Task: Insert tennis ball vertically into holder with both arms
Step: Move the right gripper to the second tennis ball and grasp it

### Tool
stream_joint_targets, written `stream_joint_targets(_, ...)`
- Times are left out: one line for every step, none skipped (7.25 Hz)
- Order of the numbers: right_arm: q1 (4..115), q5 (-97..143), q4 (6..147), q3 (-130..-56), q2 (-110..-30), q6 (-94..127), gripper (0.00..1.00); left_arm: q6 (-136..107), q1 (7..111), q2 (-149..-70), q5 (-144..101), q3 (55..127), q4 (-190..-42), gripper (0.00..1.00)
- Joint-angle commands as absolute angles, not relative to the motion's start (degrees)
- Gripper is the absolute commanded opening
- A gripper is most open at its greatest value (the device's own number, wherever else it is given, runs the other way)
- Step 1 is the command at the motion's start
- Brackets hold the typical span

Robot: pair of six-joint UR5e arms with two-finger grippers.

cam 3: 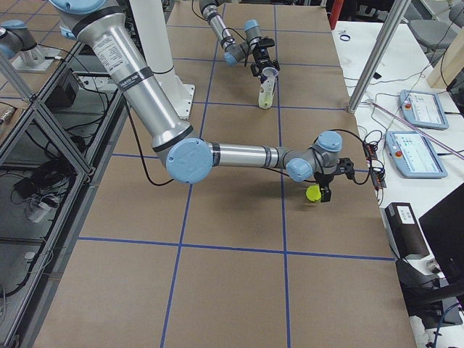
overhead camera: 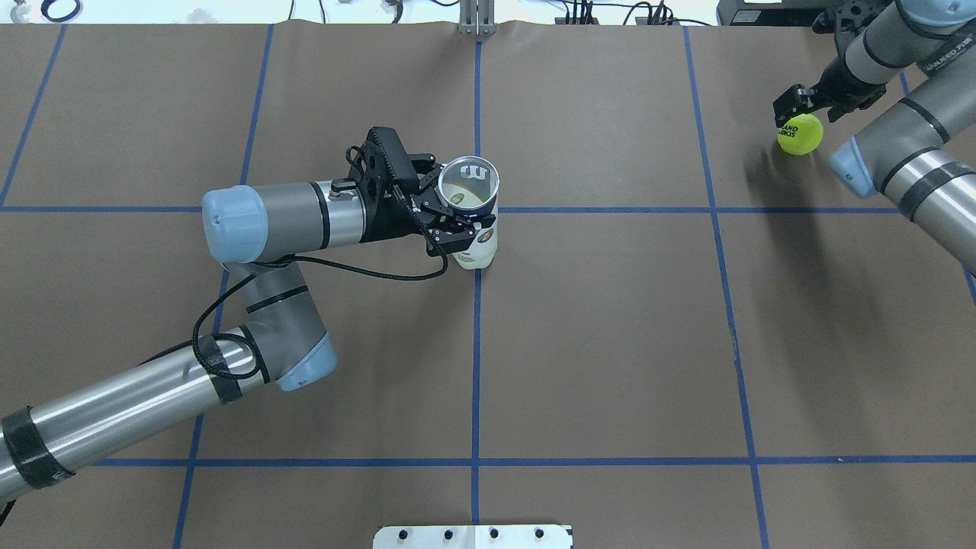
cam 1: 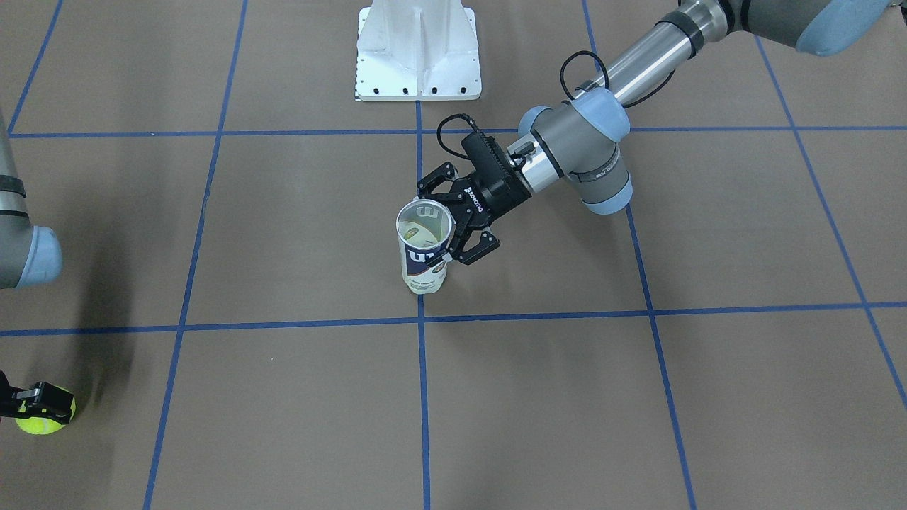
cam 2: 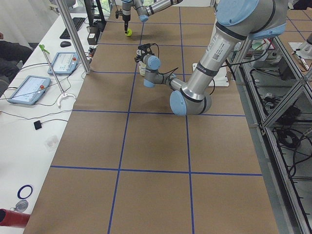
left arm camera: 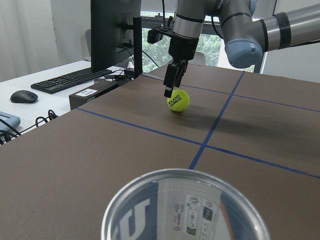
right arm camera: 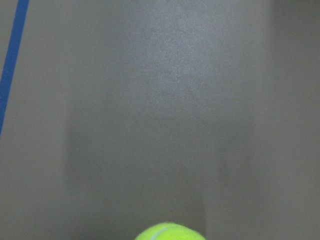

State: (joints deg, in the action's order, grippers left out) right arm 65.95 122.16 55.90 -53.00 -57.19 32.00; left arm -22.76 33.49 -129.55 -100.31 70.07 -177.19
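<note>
- Front view: the can (cam 1: 424, 270) stands open end up on the bench (cam 1: 297, 234), its foot on a blue tape line (cam 1: 422, 397) near the middle. The white base (cam 1: 418, 53) is well apart, at the top of this view.
- The left tool (cam 1: 451, 221) comes in slanting down from the side. One finger lies on each side of the can just under the rim, closed against its wall.
- Right side view: the can leans a little. The front and overhead views look down into its mouth and do not show the lean.
- Overhead view: the ball (overhead camera: 799, 135) lies near the far right corner of the bench, well apart from the can. The right tool (overhead camera: 802, 116) points down at it.
- Front view: black fingers straddle the ball at the frame's edge.
- Left wrist view: looks over the can's rim and across the bench. The ball sits on the surface with a shadow under it, and one finger reaches its top.
- Right wrist view: only the ball's top at the lower edge, no fingers visible.
- The right tool is not clamped on the ball, merely open around it.
</note>
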Motion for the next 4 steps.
stream_joint_targets(65.3,122.2,55.9,-53.1,-57.8,32.0,0.99,-22.8,33.5,-129.6,-100.3,70.1,-177.2,0.83)
stream_joint_targets(65.0,122.1,55.9,-53.1,-57.9,31.9,0.99,-22.8,33.5,-129.6,-100.4,70.1,-177.2,0.83)
stream_joint_targets(64.5,122.0,55.9,-53.3,-58.2,31.9,0.99,-22.8,33.5,-129.5,-100.4,70.1,-177.2,0.84)
stream_joint_targets(64.5,122.0,55.9,-53.4,-58.3,32.2,0.56,-22.8,33.5,-129.5,-100.3,70.1,-177.2,0.84)
